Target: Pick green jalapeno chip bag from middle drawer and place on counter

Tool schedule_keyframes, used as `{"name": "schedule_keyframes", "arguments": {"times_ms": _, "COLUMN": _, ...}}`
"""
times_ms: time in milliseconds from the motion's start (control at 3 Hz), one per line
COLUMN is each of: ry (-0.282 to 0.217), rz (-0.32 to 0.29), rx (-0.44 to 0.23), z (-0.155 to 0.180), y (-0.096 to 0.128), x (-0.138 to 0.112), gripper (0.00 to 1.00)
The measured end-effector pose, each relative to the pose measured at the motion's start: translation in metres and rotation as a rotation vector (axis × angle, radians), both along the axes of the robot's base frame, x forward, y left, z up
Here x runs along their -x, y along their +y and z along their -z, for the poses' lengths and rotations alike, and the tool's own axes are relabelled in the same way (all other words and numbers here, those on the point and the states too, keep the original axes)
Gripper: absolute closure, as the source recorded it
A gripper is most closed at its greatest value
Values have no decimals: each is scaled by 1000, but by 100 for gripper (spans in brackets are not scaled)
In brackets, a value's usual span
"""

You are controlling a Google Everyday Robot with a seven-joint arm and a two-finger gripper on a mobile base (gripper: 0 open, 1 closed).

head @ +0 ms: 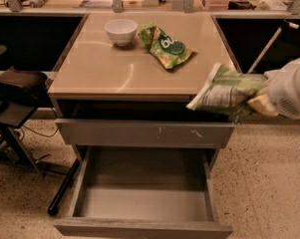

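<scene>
My gripper comes in from the right and is shut on the green jalapeno chip bag, a crumpled green foil bag. I hold it in the air at the counter's front right corner, about level with the counter top and above the drawers. The middle drawer is pulled wide open below, its bare grey floor showing nothing inside. The white arm hides the bag's right end.
A white bowl and another green bag with a dark round logo lie at the back of the counter. A scratched grey drawer front is shut above the open drawer. A dark stool stands at the left.
</scene>
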State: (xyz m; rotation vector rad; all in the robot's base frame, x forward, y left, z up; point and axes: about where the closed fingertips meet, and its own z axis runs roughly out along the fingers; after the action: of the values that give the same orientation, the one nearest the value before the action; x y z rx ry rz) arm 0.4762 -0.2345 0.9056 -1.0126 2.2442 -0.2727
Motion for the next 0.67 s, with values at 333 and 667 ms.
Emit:
{"name": "schedule_keyframes", "arguments": {"times_ms": 333, "ry": -73, "rz": 16, "rx": 86, "z": -95, "y": 16, "x": -5, "gripper": 100}}
{"name": "schedule_keyframes", "arguments": {"times_ms": 667, "ry": -70, "rz": -52, "rx": 145, "z": -132, "y": 65, "x": -52, "gripper": 100}}
